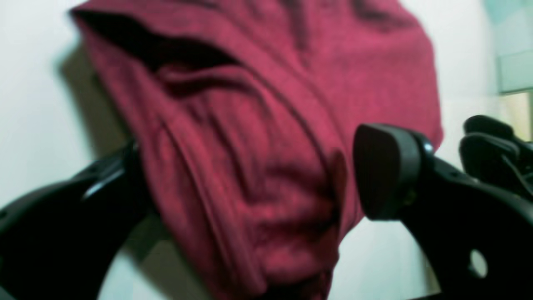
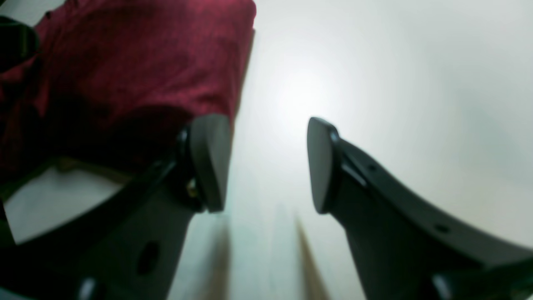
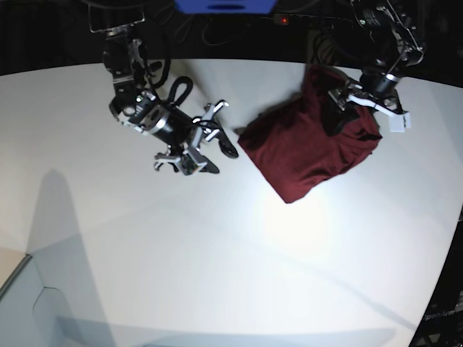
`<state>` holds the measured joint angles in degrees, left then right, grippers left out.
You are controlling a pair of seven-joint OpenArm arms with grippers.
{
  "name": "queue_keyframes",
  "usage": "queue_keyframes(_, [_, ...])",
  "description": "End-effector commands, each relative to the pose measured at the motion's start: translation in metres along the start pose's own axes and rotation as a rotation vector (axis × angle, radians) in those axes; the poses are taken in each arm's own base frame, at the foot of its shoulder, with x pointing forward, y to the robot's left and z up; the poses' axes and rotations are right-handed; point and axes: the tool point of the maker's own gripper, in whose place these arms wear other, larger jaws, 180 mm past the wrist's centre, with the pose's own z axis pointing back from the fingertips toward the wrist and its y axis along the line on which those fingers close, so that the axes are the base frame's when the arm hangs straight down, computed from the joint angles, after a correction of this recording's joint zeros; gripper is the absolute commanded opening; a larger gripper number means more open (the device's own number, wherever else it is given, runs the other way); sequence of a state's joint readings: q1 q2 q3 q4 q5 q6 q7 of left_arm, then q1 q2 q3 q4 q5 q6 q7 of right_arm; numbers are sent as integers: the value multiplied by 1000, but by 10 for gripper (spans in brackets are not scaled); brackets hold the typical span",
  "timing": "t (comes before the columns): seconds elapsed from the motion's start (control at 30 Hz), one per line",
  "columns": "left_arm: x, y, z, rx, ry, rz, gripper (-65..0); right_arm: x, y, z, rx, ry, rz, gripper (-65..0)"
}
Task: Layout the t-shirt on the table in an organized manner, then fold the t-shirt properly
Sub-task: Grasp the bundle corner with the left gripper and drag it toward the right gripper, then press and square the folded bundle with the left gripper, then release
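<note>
The dark maroon t-shirt (image 3: 307,144) lies bunched and wrinkled on the white table (image 3: 217,238), toward its back right. My left gripper (image 3: 346,114) sits over the shirt's far part. In the left wrist view its jaws stand wide apart with a thick fold of the t-shirt (image 1: 258,137) between them, and its left finger is partly hidden by the cloth. My right gripper (image 3: 212,137) hovers just left of the shirt. It is open (image 2: 266,166) with nothing between its pads, and the t-shirt's edge (image 2: 137,62) runs just past its left pad.
The table's curved edge (image 3: 448,238) runs down the right side. A blue object (image 3: 224,6) and dark clutter sit beyond the back edge. A grey surface (image 3: 29,303) lies at the lower left corner.
</note>
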<state>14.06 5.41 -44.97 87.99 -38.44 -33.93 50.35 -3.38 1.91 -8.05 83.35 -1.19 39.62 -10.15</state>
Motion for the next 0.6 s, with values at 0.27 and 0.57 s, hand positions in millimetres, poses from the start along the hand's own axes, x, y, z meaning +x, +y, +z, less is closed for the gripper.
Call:
queue_keyframes(0.27, [-44, 5, -16, 0, 134, 76, -26, 18, -8, 2, -2, -55, 25, -344])
queue_keyframes(0.57, [-50, -13, -50, -48, 204, 52, -28, 19, -8, 3, -3, -56, 25, -344])
